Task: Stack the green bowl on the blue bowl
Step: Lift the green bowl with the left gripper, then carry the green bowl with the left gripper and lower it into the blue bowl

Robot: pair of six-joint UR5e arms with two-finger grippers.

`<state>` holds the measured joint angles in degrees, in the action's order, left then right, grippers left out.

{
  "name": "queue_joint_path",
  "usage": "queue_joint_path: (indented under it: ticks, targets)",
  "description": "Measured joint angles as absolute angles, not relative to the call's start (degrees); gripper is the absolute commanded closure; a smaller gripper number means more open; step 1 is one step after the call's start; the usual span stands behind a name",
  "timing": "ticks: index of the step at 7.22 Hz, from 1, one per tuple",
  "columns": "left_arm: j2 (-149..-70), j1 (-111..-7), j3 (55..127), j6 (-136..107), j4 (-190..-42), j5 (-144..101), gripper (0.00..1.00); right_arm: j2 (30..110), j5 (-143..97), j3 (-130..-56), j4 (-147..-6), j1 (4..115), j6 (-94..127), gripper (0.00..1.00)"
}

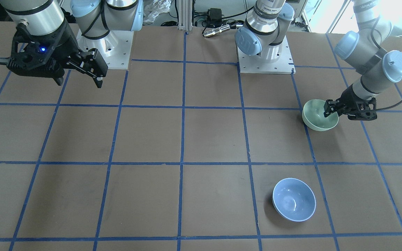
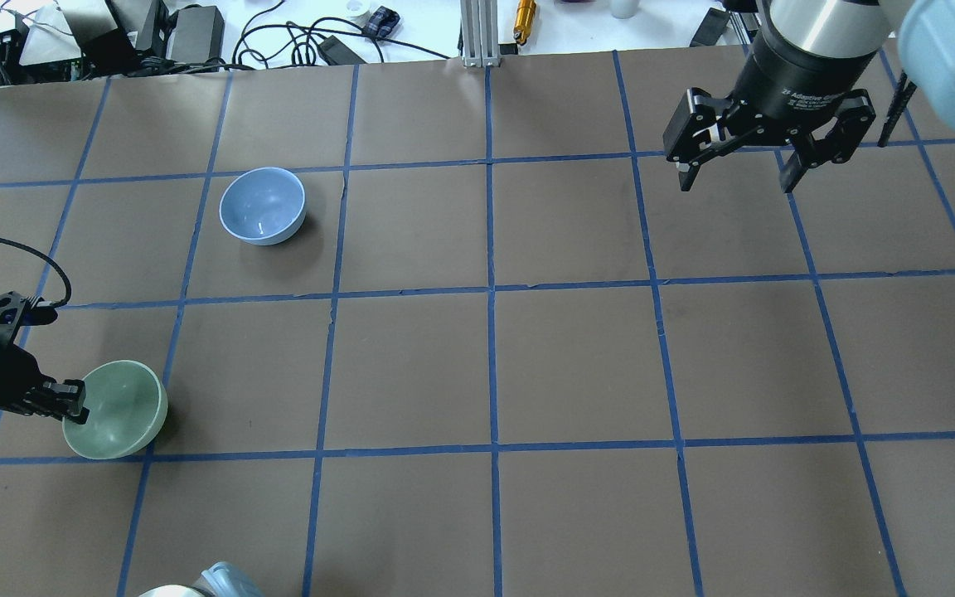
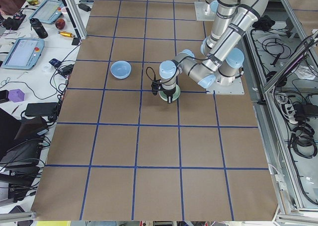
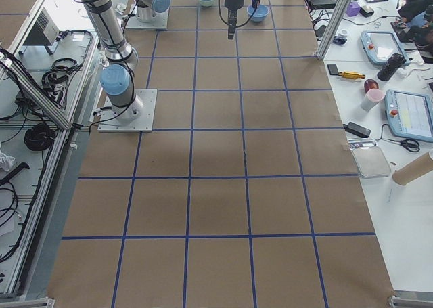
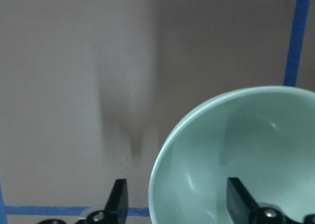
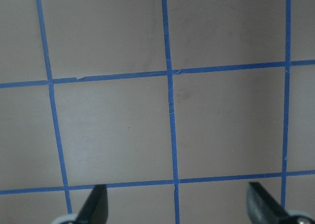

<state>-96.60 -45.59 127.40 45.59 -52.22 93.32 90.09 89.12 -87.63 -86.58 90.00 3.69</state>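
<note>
We find the near bowl [image 2: 117, 410] on the table's [image 2: 577, 365] left half, close to the robot, and the far bowl [image 2: 262, 206] well ahead, slightly right. The left gripper [image 2: 73, 402] straddles the near bowl's rim; the right gripper [image 2: 734, 184] hangs over the right half.

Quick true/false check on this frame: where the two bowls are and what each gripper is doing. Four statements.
1. The pale mint-green glossy bowl is stacked in the light periwinkle-blue glossy bowl. False: they stand apart on the table.
2. The left gripper straddles the green bowl's rim, one finger inside and one outside. True.
3. The right gripper holds the blue bowl. False: it is open and empty over bare table.
4. The blue bowl is upright and empty. True.
</note>
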Motion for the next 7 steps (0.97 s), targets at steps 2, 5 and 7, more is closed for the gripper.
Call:
queue_joint_path:
  ticks: [2, 5, 7]
  targets:
    - [-96.7, -45.3, 125.8, 47.0, -53.4, 92.7, 1.00, 90.1, 89.1, -87.6, -86.6, 90.0, 3.7, 0.00]
    - [-97.5, -46.5, 115.3, 43.5, -65.5, 88.0, 1.00, 90.1, 89.1, -87.6, -86.6, 90.0, 3.7, 0.00]
    - [-100.0, -53.8, 109.7, 35.0, -66.0, 84.8, 1.00, 90.1, 89.1, -87.6, -86.6, 90.0, 3.7, 0.00]
